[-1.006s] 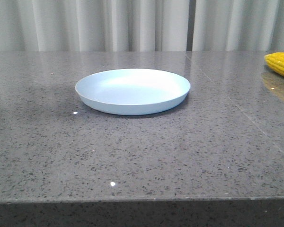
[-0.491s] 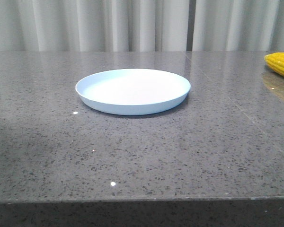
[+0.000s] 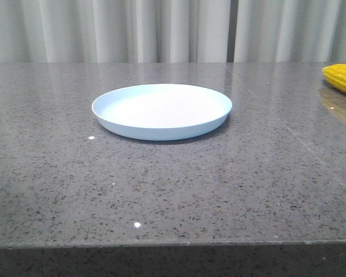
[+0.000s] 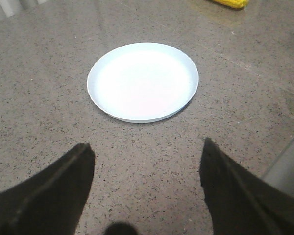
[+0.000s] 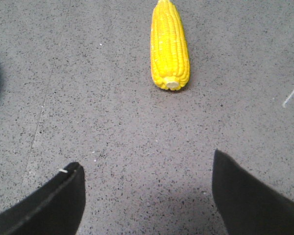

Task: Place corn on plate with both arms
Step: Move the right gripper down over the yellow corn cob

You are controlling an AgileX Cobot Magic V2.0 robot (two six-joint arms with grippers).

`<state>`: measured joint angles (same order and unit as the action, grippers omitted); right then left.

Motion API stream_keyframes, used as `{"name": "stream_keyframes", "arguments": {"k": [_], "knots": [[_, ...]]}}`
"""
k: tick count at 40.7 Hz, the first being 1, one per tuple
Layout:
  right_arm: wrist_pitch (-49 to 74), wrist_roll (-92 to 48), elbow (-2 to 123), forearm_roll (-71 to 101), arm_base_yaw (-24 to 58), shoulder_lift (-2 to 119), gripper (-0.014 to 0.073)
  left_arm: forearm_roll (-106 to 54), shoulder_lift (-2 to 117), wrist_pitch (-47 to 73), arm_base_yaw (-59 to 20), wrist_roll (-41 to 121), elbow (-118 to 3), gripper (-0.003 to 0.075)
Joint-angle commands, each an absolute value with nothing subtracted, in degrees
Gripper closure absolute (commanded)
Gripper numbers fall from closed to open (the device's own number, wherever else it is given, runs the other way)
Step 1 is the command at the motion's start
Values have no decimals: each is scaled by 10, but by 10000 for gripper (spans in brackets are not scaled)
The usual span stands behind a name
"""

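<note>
A grey speckled stone table [image 3: 179, 190] fills the front view, with pale curtains [image 3: 161, 29] hanging behind its far edge. On it, a little left of centre and toward the back, sits the plate [image 3: 161, 111], round, shallow, pale blue-white, with nothing on it. The corn [image 3: 341, 78] lies flat on the tabletop at the far right, well apart from the plate and cut off by the edge of the front view; the right wrist view shows the whole bright yellow ear, pale stub end toward the camera. The left gripper [image 4: 146, 161] hovers over bare table near the plate with its two dark fingers spread wide, gripping nothing. The right gripper [image 5: 148, 186] is likewise spread wide and holds nothing, the corn lying ahead of it; how high it hangs above the table is hard to judge.
</note>
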<state>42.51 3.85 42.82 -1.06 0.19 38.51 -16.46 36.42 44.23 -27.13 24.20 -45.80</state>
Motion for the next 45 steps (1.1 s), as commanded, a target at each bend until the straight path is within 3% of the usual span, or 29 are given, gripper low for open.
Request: {"name": "stream_keyframes", "arguments": {"k": [1,16,41,45], "knots": [[386,37,448,-16,0,388,32,-177,364,400,-276,236,-472,262],[436,37,521,-17,0,437,32,-177,364,400,-276,236,-472,262],[529,37,809,-93,-1,775,28,-177,364,400,-276,236,-472,262],[552,37,854,-93,-4,830,-17,-177,364,400,-276,236,-472,262]]}}
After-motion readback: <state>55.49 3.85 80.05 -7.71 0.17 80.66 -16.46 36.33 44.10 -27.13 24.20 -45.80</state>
